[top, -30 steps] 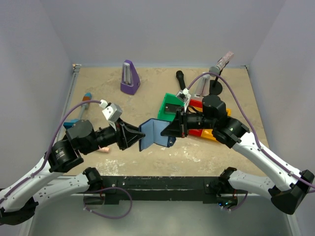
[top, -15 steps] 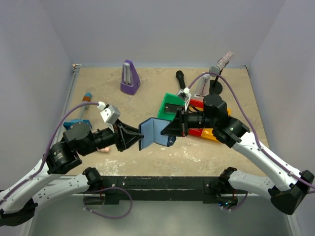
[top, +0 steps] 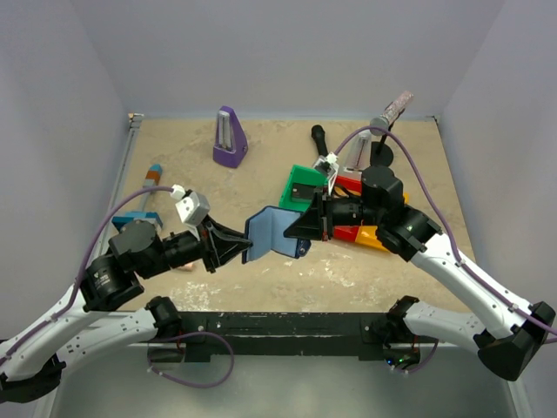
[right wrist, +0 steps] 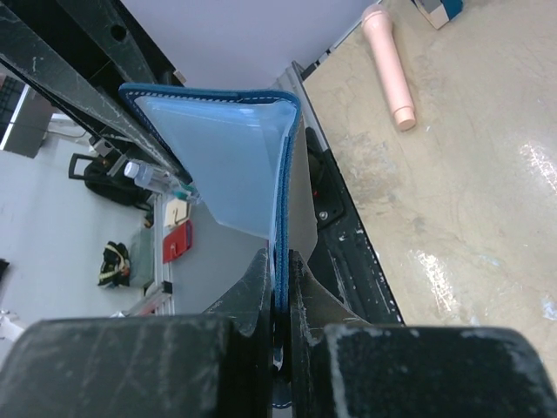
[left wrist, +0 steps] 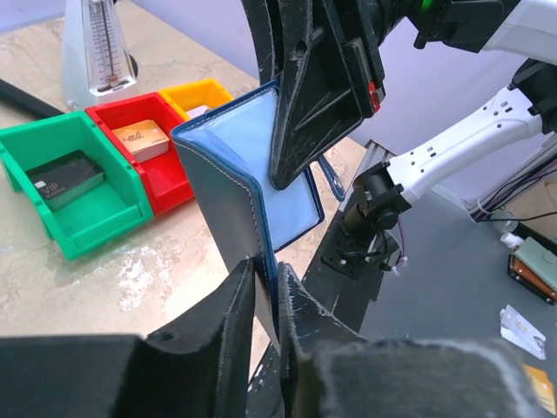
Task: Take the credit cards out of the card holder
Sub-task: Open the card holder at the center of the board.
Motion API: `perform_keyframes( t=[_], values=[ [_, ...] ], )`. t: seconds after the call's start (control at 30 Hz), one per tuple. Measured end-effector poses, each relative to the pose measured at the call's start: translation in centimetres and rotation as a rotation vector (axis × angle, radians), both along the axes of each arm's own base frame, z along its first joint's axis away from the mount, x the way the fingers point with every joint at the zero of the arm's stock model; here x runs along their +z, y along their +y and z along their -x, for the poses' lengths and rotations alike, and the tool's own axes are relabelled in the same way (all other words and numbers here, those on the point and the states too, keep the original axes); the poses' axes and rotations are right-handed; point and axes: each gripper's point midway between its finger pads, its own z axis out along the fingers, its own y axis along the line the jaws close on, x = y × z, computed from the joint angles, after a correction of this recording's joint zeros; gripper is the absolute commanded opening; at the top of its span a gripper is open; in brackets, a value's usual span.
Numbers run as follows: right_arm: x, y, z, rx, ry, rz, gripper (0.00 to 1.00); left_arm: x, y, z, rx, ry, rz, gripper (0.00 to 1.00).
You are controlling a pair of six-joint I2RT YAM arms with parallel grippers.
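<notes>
The card holder, a navy bifold with pale blue inner panels, hangs open in the air between both grippers. My left gripper is shut on its left flap, and its fingers pinch that flap's lower edge. My right gripper is shut on the right flap, with its fingers clamped on the stitched edge. No card shows in the open panels. A tan box lies in the red bin. A dark flat rectangle lies in the green bin.
A yellow bin stands beside the red one. A purple metronome and a grey one stand at the back. A black-handled tool and a stand are at back right. A pink object and a blue-orange tool lie at the left.
My left arm has barely moved, still holding its flap. The card holder has spread a little wider. The right arm has hardly moved.
</notes>
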Motion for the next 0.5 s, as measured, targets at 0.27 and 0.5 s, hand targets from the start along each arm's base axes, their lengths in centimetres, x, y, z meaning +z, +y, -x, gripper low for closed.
perform_keyframes(
  t=[0.27,0.5],
  values=[
    [-0.49,-0.03,0.15,0.014,0.012,-0.001,0.00,-0.52,0.33,0.23,-0.004,-0.016,0.000,0.00],
    [-0.23,0.04,-0.01,0.012,0.005,-0.014,0.04,-0.21,0.23,0.21,-0.006,-0.022,0.012,0.00]
  ],
)
